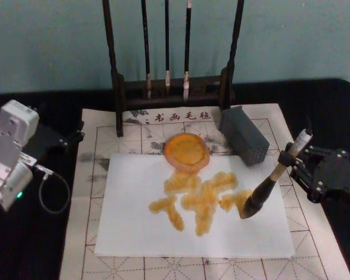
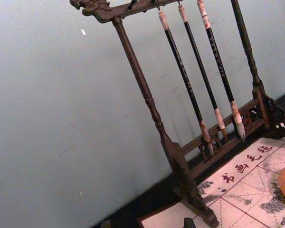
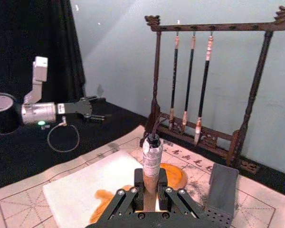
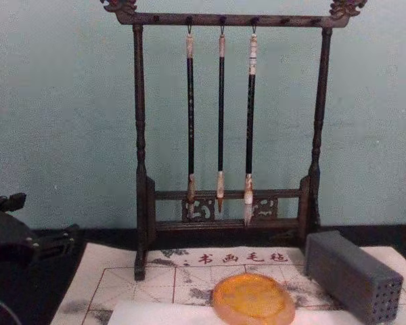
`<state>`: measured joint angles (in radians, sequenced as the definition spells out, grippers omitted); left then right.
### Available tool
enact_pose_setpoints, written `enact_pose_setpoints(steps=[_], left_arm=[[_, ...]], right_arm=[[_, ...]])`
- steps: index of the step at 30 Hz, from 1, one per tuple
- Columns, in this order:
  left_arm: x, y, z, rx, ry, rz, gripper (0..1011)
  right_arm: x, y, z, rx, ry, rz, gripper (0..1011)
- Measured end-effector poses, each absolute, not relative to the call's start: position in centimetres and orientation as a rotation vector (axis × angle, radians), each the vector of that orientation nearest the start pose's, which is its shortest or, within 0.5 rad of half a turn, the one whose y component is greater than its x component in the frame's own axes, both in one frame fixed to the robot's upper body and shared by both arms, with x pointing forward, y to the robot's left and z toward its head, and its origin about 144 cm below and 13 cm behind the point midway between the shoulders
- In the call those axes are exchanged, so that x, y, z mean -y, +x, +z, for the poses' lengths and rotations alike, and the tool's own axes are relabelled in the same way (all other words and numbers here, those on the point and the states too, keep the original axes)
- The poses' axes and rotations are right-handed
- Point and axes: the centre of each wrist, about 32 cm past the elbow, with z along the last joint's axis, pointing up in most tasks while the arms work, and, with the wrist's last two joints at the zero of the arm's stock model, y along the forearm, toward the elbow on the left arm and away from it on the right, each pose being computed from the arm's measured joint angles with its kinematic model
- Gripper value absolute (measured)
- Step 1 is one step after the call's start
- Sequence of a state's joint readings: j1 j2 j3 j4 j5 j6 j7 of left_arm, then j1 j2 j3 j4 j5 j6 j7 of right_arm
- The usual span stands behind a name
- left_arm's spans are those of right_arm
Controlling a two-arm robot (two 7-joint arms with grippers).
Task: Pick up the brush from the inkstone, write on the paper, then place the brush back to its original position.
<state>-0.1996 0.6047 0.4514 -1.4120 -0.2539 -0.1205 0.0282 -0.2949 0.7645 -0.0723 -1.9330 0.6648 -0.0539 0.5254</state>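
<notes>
My right gripper [image 1: 291,158] is shut on the tan upper handle of the brush [image 1: 268,186] at the right side of the white paper [image 1: 134,227]. The brush leans down to the left, its dark tuft touching the paper beside several orange strokes [image 1: 198,198]. In the right wrist view the fingers [image 3: 138,183] clamp the handle [image 3: 151,154]. The round orange inkstone [image 1: 186,150] sits at the paper's far edge, with nothing resting on it. My left gripper [image 1: 76,137] is parked over the black table at the left, away from the paper.
A dark wooden rack [image 1: 169,87] with three thin hanging brushes stands behind the inkstone. A grey block with small holes [image 1: 245,135] lies right of the inkstone, close to the brush handle. A gridded felt mat [image 1: 315,245] lies under the paper. A cable loop [image 1: 52,192] lies at the left.
</notes>
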Motion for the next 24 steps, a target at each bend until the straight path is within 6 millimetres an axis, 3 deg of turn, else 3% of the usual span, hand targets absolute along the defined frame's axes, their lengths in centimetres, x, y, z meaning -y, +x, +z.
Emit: enact_pose_setpoints(steps=[24], left_arm=[[-30.97,48.86,113.98,0.285,0.304,1.248,1001]], right_arm=[[34.37,38.04,121.74,-0.004,-0.052,-0.64,182]])
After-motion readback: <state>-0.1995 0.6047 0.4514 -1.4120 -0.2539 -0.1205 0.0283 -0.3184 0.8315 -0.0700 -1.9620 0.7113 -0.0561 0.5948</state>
